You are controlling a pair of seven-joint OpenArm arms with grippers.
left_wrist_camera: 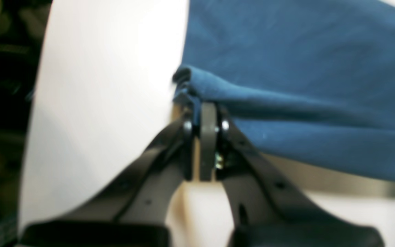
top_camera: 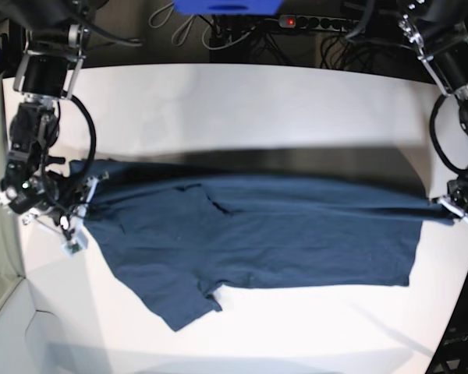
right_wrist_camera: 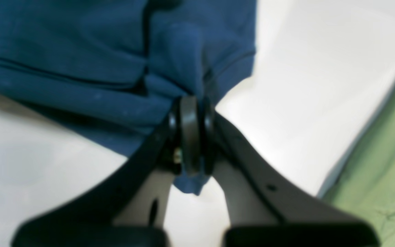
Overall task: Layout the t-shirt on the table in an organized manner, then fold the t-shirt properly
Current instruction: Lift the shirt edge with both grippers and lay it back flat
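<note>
Both hands, left [left_wrist_camera: 207, 113] & right [right_wrist_camera: 192, 103], clenched on t-shirt [top_camera: 281, 234] above white table [top_camera: 242, 101]; cables [top_camera: 242, 31] behind.

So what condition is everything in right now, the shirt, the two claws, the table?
t-shirt: stretched out between the two grippers, partly lifted off the surface, wrinkled, one sleeve hanging toward the front edge.
left gripper: shut on the t-shirt edge.
right gripper: shut on bunched t-shirt fabric.
table: white, bare beyond the t-shirt, with the t-shirt's shadow on it.
</note>
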